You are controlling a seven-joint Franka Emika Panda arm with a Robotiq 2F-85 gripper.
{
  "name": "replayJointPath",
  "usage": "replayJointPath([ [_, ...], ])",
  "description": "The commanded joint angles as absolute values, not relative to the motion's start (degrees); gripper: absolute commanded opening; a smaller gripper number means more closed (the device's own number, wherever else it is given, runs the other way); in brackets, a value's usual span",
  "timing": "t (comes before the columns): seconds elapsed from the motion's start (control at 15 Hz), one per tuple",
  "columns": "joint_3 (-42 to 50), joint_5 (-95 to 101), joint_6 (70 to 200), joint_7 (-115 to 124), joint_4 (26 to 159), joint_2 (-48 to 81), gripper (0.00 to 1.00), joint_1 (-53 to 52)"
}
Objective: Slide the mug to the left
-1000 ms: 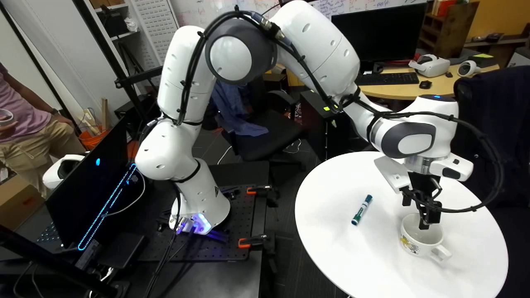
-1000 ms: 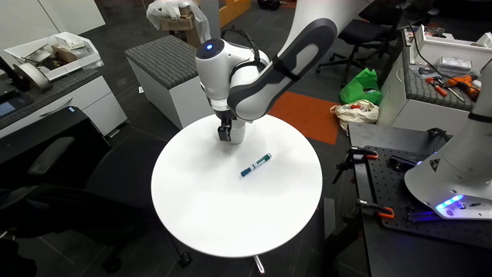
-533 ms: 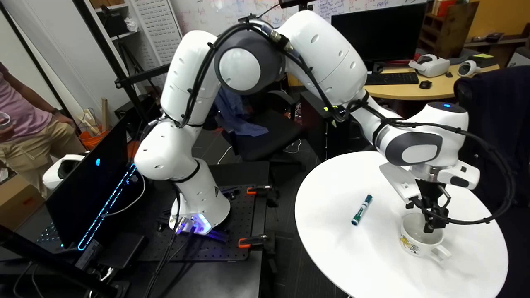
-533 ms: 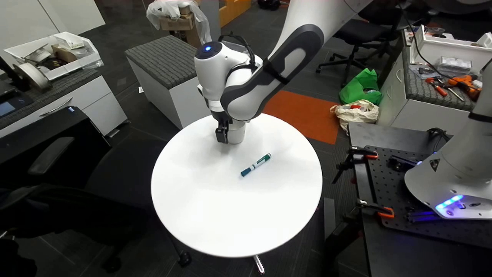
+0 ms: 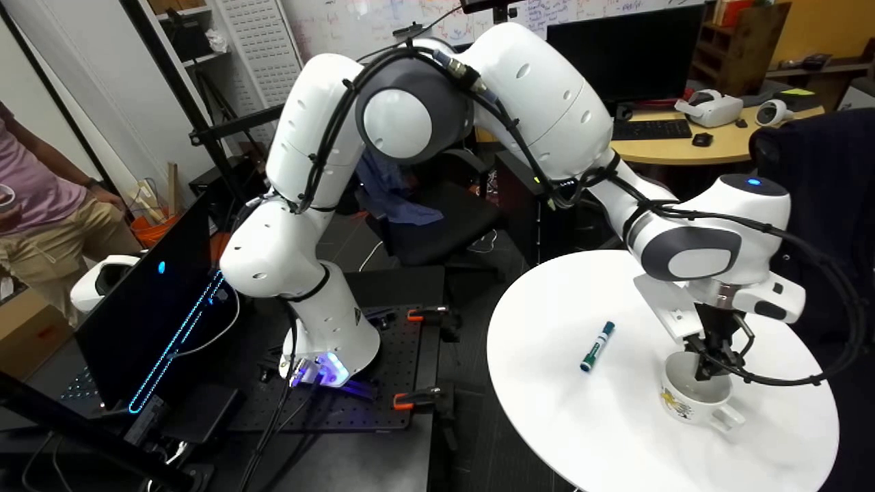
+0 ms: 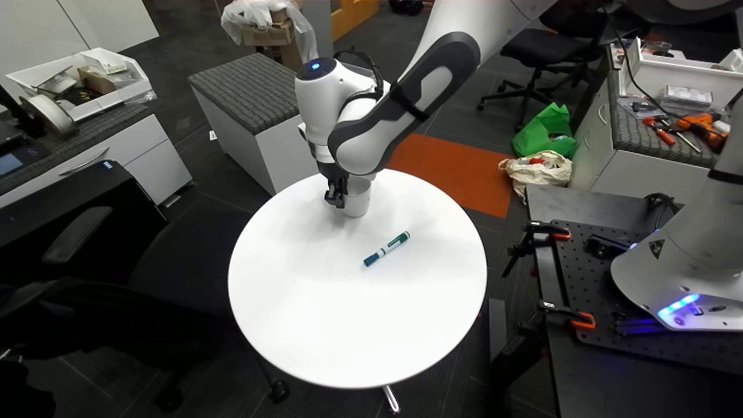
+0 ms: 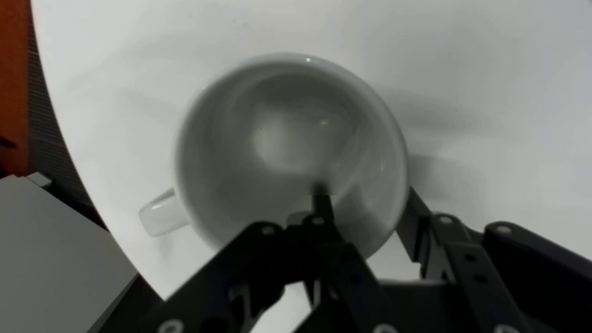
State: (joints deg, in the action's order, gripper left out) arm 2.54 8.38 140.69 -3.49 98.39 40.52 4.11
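The white mug [image 5: 683, 404] stands upright on the round table, its handle [image 7: 164, 215] pointing left in the wrist view. Looking down into it there, I see the mug's bowl [image 7: 282, 138] with nothing inside except one dark finger [image 7: 323, 208]. The opposite finger [image 7: 418, 226] stands outside, close against the wall. So my gripper [image 7: 365, 199] straddles the rim, partly narrowed but still open, with a gap between the inner finger and the wall. In an exterior view the mug [image 6: 357, 202] sits beside the outer finger [image 6: 335, 197]; the inner fingertip is hidden there.
A green and white marker [image 5: 597, 347] lies on the white round table [image 6: 348, 325], a short way from the mug. In the wrist view the table's edge [image 7: 71, 138] runs near the handle. A grey-topped cabinet [image 6: 249, 87] stands beyond the table.
My gripper has come down over the mug's rim and shifted slightly right in an exterior view. Its jaws look narrower than before. The mug and the marker have stayed where they were.
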Motion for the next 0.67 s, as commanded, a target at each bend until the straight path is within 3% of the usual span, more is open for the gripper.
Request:
replayJointPath([
  [0.0, 1.7, 6.6, 141.1, -5.7, 97.1, 41.2, 0.08, 5.0],
  [0.13, 1.6, 6.4, 140.9, -5.6, 97.2, 41.1, 0.0, 5.0],
  [0.6, 1.7, 6.6, 140.7, -5.4, 97.3, 41.0, 0.03, 4.5],
])
